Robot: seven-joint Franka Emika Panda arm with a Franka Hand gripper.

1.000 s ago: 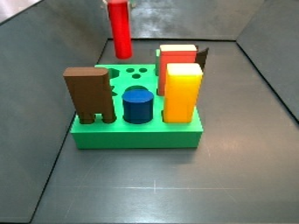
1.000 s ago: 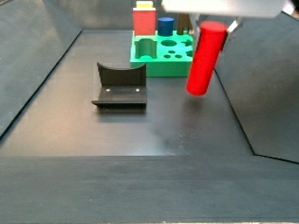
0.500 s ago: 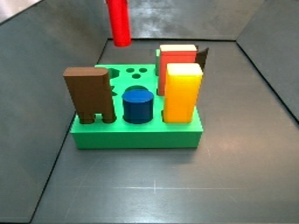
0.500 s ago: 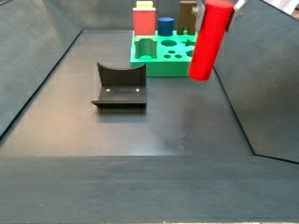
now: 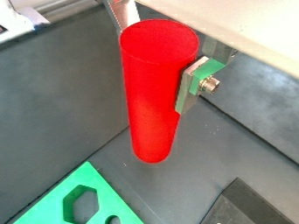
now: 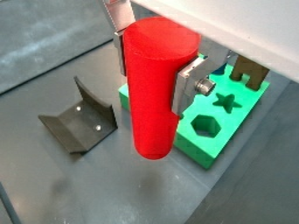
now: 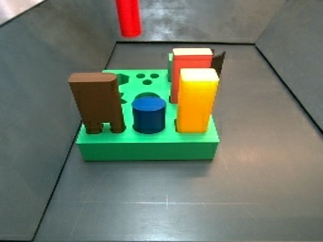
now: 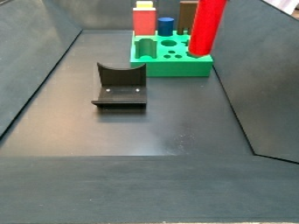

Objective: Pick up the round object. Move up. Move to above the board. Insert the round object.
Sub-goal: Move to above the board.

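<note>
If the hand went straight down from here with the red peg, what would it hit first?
Probably bare floor just beside the green board, not a hole. In both wrist views the red cylinder peg, gripped in the hand, has its lower end off the board's edge. Depth is uncertain.

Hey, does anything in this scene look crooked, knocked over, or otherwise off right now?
Nothing stands out. The gripper holds the red round object upright in the air near the green board, its fingers clamped on the sides. The pegs on the board stand straight, and the fixture sits flat on the floor.
</note>
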